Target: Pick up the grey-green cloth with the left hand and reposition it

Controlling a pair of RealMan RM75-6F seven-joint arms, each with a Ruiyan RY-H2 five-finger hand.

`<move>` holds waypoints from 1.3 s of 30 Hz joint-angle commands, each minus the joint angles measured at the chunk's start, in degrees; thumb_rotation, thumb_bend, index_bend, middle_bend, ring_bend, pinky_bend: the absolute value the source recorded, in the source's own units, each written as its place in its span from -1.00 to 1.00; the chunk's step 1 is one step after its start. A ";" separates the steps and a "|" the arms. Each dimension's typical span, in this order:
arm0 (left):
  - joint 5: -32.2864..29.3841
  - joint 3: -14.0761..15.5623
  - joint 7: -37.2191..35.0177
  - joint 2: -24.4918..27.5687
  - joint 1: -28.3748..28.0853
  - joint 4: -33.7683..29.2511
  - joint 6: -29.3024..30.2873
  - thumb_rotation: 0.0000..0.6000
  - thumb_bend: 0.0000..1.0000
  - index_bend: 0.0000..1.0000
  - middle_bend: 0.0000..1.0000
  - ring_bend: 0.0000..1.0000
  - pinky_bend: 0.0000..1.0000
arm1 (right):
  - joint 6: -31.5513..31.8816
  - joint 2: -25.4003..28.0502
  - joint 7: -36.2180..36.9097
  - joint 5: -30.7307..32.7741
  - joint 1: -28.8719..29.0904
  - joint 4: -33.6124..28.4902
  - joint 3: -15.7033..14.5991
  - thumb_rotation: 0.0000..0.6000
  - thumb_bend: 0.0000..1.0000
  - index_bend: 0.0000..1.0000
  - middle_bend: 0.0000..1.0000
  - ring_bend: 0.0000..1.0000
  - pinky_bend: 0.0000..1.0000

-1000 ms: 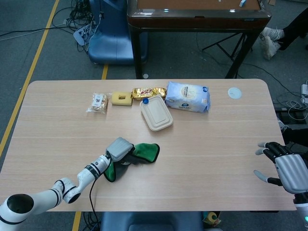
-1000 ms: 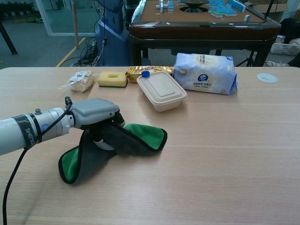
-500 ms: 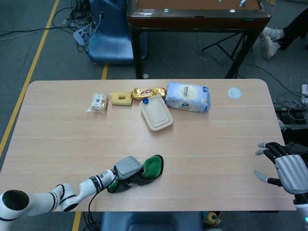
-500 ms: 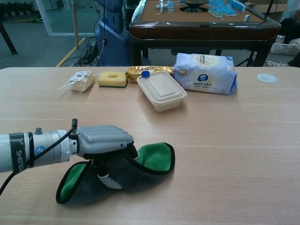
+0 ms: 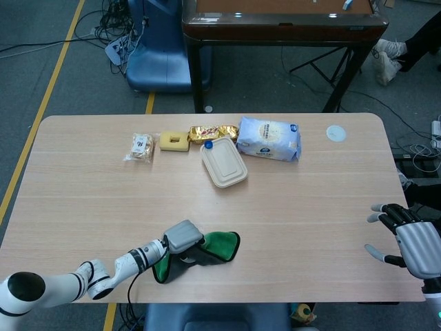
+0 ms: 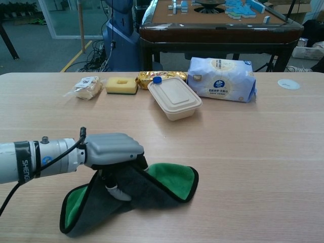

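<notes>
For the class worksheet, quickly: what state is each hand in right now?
Left hand: gripping the grey-green cloth.
Right hand: open, holding nothing.

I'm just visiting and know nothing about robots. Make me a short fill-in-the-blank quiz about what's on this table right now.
1. The left hand holds a cloth that is grey on one side and ____ on the other.
2. The lidded beige box has a small ____ cap at one corner.
3. The yellow sponge lies between a wrapped snack and a shiny ____ packet.
4. The right hand holds ____.

Missing words: green; blue; gold; nothing
</notes>
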 commanded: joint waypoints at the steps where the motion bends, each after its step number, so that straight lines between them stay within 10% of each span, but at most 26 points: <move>1: -2.17 -1.71 1.32 -1.56 0.80 3.46 0.20 1.00 -0.41 0.34 0.43 0.42 0.98 | 0.00 -0.01 0.05 -0.03 0.03 0.04 0.03 1.00 -0.54 -0.21 -0.41 -0.53 -0.36; 22: -8.79 -7.09 8.56 -6.07 3.08 20.45 1.51 1.00 -0.41 0.34 0.43 0.42 0.98 | 0.12 0.19 -0.71 -0.32 0.04 -0.69 0.10 1.00 -0.54 -0.21 -0.41 -0.53 -0.36; 39: -1.08 -0.41 -5.17 -0.18 1.41 7.50 0.37 1.00 -0.41 0.35 0.43 0.42 0.97 | 0.16 0.24 -0.85 -0.46 0.06 -0.87 0.12 1.00 -0.54 -0.21 -0.41 -0.53 -0.36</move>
